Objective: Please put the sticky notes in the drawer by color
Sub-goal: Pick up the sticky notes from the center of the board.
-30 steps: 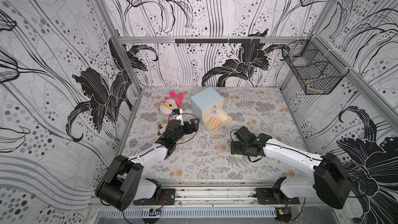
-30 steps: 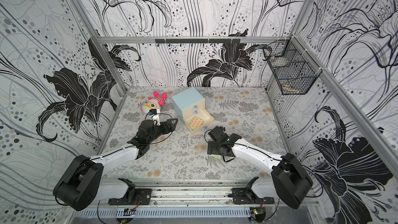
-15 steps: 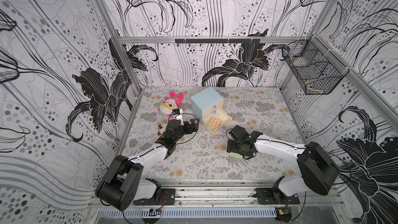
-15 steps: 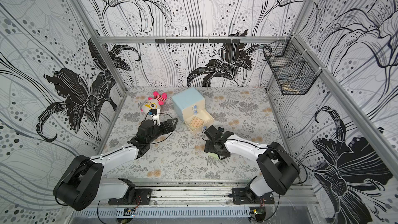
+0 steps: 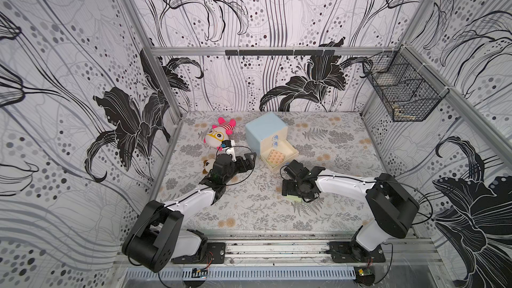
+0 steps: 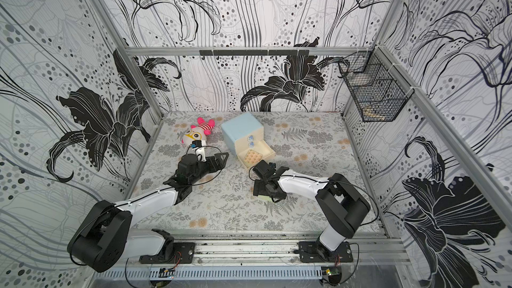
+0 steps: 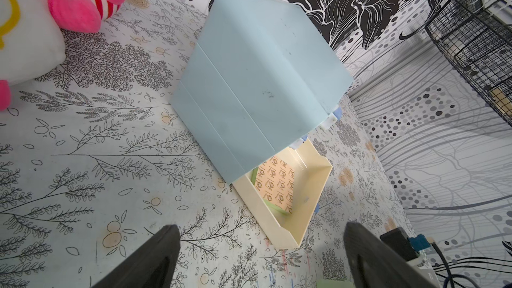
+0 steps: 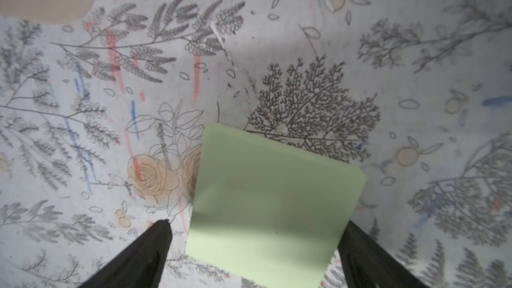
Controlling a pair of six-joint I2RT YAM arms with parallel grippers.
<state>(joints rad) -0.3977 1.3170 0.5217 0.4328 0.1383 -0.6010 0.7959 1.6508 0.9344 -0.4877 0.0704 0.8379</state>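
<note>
The drawer (image 5: 264, 131) (image 6: 241, 131) is a pale-blue chest near the back middle, and its lowest cream tray (image 7: 313, 189) is pulled out. Inside lies a pad with a tan patterned face (image 7: 277, 187) and a light green edge. A light green sticky note pad (image 8: 274, 203) (image 5: 293, 198) (image 6: 262, 197) lies flat on the mat in front of the chest. My right gripper (image 8: 257, 224) (image 5: 294, 191) points down over it, open, one finger on each side. My left gripper (image 7: 261, 227) (image 5: 249, 159) hovers open and empty, left of the pulled-out tray.
A pink striped plush doll (image 5: 219, 134) and a small brown toy (image 5: 207, 164) lie left of the chest, close to my left arm. A black wire basket (image 5: 401, 98) hangs on the right wall. Metal rails run along the front edge.
My right gripper has swung leftward, staying low over the green pad with its jaws wide. The left arm has not moved.
</note>
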